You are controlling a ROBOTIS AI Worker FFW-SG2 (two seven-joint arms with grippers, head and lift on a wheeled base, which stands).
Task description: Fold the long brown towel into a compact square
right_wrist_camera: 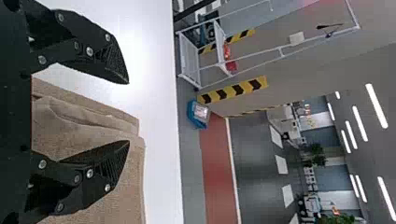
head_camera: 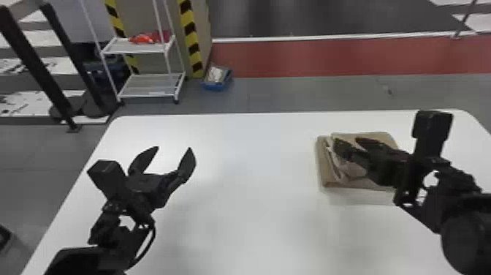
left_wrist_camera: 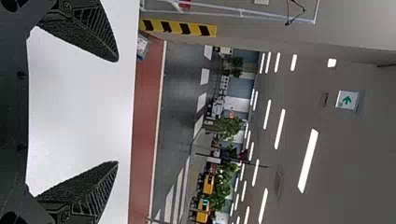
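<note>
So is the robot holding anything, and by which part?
Nothing is held: the black left gripper is open, the black right gripper open over the folded brown cloth towel.

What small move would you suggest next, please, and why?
I would probably lift the right gripper gently away from the brown towel: the towel lies in a compact, layered fold on the table, and the gripper's fingers stand apart with no cloth pinched between them.

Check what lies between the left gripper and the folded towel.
Bare white table lies between the left gripper and the towel, as the head view shows.
</note>
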